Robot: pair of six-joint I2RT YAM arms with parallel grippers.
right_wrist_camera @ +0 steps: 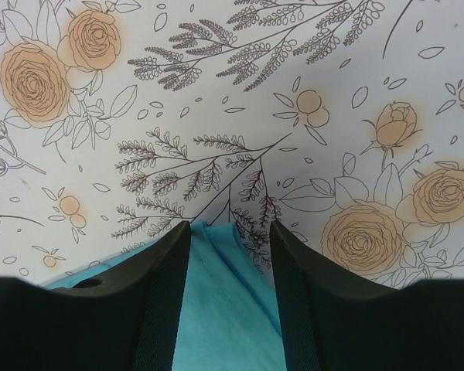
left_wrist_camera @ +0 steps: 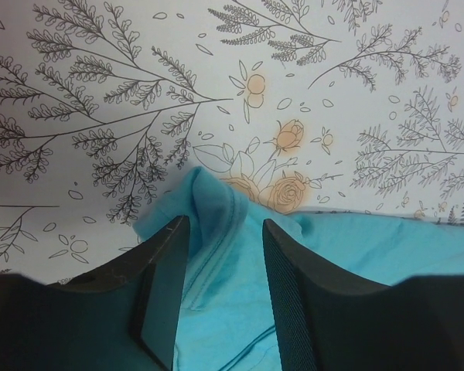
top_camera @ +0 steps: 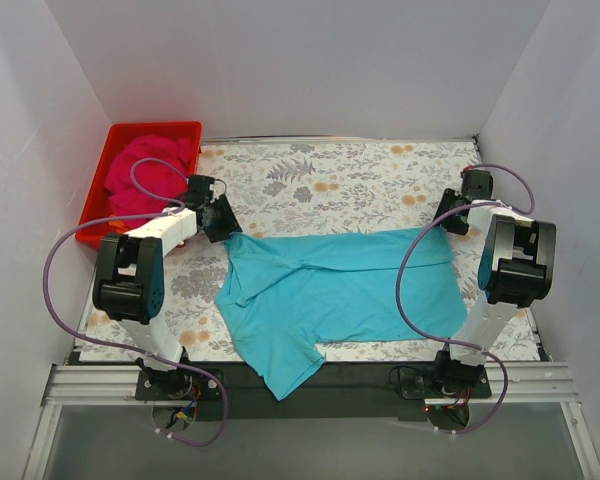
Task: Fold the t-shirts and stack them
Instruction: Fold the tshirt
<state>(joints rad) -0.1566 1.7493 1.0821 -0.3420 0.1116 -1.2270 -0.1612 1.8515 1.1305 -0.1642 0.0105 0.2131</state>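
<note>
Top view, bench [top_camera: 330,180]: floral-printed surface, white walls on three sides.
Top view, turquoise t-shirt [top_camera: 330,290]: spread wide across the middle of the bench, with a long crease just inside the far edge, seemingly a first turn-over. One sleeve draped past the near edge.
Top view, magenta t-shirt [top_camera: 145,175]: bunched and unfolded inside the red tray [top_camera: 115,135] at the far left corner, apart from the turquoise t-shirt.
Top view, left arm [top_camera: 130,275]: reaching to the far left corner of the turquoise t-shirt.
Top view, right arm [top_camera: 515,260]: reaching to the far right corner of the same shirt.
Left wrist view, left jaws: narrowly parted, astride a raised peak of turquoise cloth at the shirt's corner. Printed bench beyond. No firm pinch shown, and a gap visible at the tips.
Right wrist view, right jaws: narrowly parted likewise, astride a flat strip of turquoise cloth ending just past the tips. Bare bench ahead.
Progress, judged: early. At most one lengthwise turn of the turquoise t-shirt begun, sleeves not yet tucked, no compact rectangle formed.
Remaining, judged: completion of the turquoise fold. Then removal of the magenta t-shirt from the red tray, flattening, folding, and placement of one folded shirt on the other.
Stack: none yet.
</note>
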